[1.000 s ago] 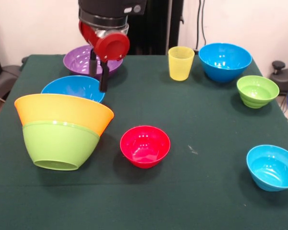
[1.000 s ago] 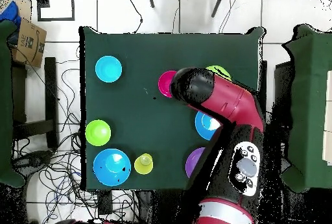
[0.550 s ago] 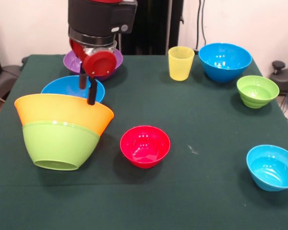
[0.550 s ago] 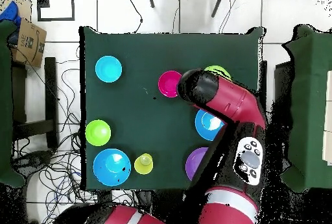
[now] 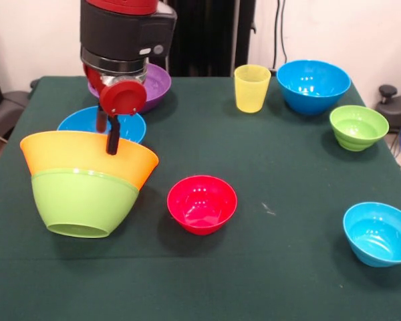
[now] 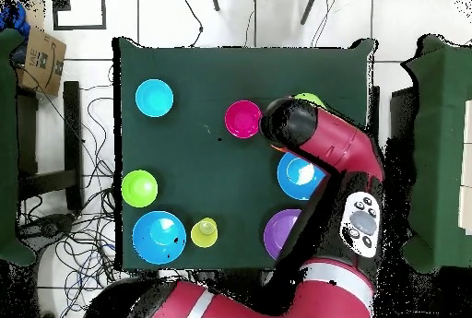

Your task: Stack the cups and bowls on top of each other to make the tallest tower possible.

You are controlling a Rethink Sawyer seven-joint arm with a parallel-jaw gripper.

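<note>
gripper (image 5: 109,137) open and empty, above the orange bowl (image 5: 87,155) | orange nested over lime bowl (image 5: 80,202), tower tilted | likely lining up to drop it in

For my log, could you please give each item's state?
Orange bowl, nested in lime-green bowl.
Red bowl, upright, empty.
Yellow cup, upright.
Purple bowl, upright.
Large blue bowl, upright, empty.
Ribbed green bowl, upright, empty.
Small blue bowl, upright, empty.
Medium blue bowl, upright.
Gripper, above orange bowl.
</note>
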